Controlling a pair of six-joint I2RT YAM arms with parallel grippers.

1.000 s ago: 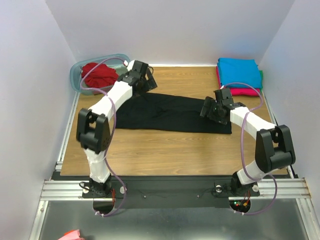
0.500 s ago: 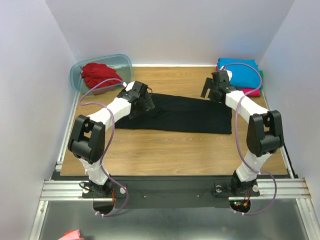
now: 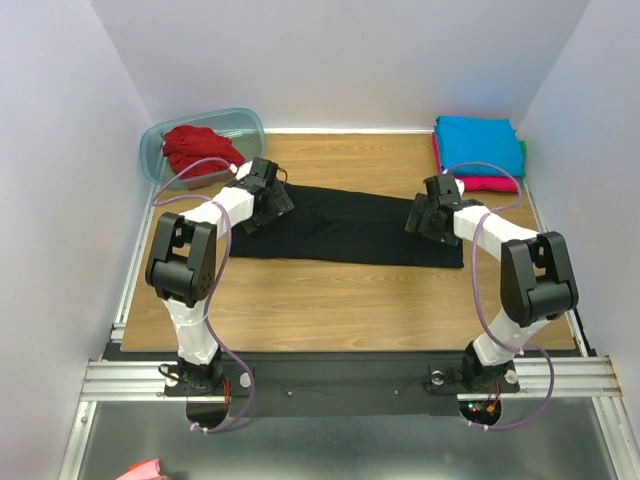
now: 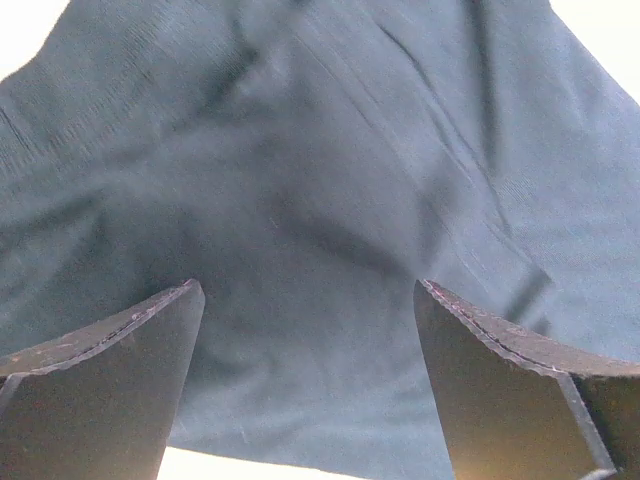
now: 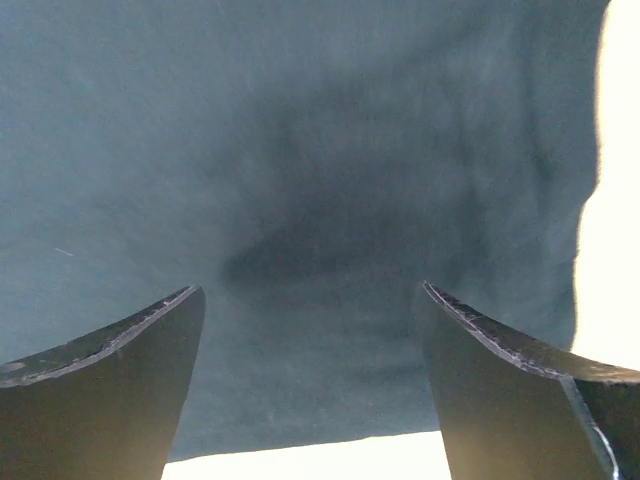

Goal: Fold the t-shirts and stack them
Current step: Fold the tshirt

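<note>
Wrist cams: L gripper [image 4: 305, 300] & R gripper [image 5: 305, 300] jaws apart over black t-shirt [image 3: 360, 225]. Only top cam shows wood table [image 3: 350, 290], white walls [image 3: 340, 60].

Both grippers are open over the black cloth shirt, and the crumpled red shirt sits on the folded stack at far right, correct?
No. The top external view shows the crumpled red shirt lying in the translucent blue-grey plastic tub at far left. The rest holds.

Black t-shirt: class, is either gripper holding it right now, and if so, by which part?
Nothing is held. The left gripper and right gripper are open over opposite ends of the black t-shirt, with no cloth pinched.
</note>
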